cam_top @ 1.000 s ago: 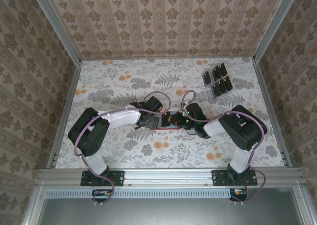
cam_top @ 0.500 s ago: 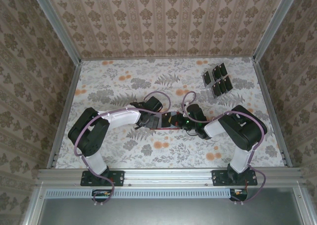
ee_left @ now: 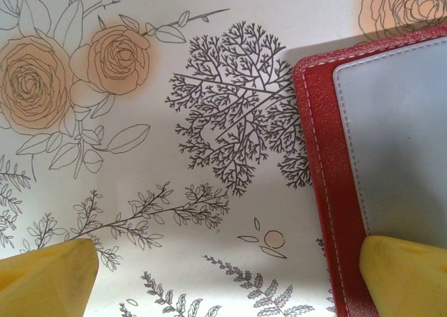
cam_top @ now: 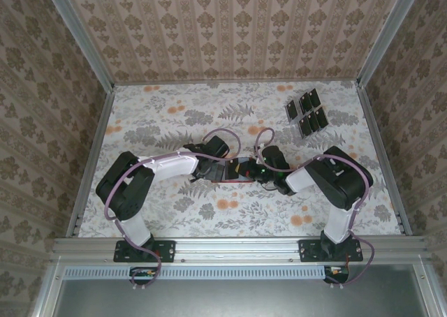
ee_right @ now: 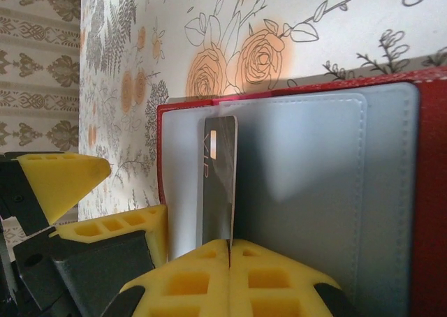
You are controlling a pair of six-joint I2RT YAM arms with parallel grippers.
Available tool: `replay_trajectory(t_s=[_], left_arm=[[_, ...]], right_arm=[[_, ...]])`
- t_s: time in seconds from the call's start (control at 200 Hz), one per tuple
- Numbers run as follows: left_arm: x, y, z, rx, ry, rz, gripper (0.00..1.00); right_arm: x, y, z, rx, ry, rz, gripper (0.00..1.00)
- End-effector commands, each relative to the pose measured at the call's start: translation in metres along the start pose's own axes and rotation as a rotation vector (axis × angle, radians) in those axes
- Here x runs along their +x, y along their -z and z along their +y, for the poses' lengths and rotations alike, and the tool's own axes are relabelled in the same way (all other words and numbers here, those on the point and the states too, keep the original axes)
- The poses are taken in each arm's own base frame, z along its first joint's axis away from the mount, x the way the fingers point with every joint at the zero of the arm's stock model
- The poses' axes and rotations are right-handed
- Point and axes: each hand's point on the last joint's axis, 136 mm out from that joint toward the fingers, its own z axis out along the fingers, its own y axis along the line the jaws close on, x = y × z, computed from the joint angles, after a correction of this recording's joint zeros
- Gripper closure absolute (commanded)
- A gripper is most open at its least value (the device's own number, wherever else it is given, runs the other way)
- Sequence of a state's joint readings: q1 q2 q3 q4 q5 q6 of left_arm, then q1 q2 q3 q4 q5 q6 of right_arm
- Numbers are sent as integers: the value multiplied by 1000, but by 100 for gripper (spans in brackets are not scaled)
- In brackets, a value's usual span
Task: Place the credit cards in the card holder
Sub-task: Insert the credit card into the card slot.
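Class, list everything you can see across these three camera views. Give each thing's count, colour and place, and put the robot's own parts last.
card holder: one, red with grey-blue inside, lying open mid-table between the claws
held credit card: one, dark, on edge at the holder's inner pocket
loose credit cards: about six, black, grouped at the table's far right
table cover: one, white with orange and grey flowers
walls: brown patterned, on three sides
left arm, right arm: two, black and white, reaching in from the near edge
left claw: one, yellow tips, open, one tip over the holder's edge
right claw: one, yellow tips, shut on the held card
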State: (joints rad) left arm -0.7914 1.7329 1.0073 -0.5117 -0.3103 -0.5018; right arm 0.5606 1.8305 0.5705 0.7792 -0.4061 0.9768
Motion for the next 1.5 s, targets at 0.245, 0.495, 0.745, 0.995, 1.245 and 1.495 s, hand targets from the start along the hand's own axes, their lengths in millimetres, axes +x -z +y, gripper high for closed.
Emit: replay_trajectory(t_s=[0.245,0.495,0.745,0.995,1.245,1.495], left_arm=[[29,-16,13,-60,-19,98,0],[15,-2,13,-26,30,72,0],[-7,22,28,57,168,11,0],[-8,18,44,50,208,27,0],[-3,6,48,21,181,59,0],[4,-5,49,-10,154,92,0]], right_arm=[[22,-11,-17,62,-38,86,100],[16,-3,-4,107,15,117,64],[4,10,17,170,95,158,41],[-10,23,14,322,148,165,53],[-16,22,-5,474,184,194,82],[-9,11,-17,517,194,238,85]])
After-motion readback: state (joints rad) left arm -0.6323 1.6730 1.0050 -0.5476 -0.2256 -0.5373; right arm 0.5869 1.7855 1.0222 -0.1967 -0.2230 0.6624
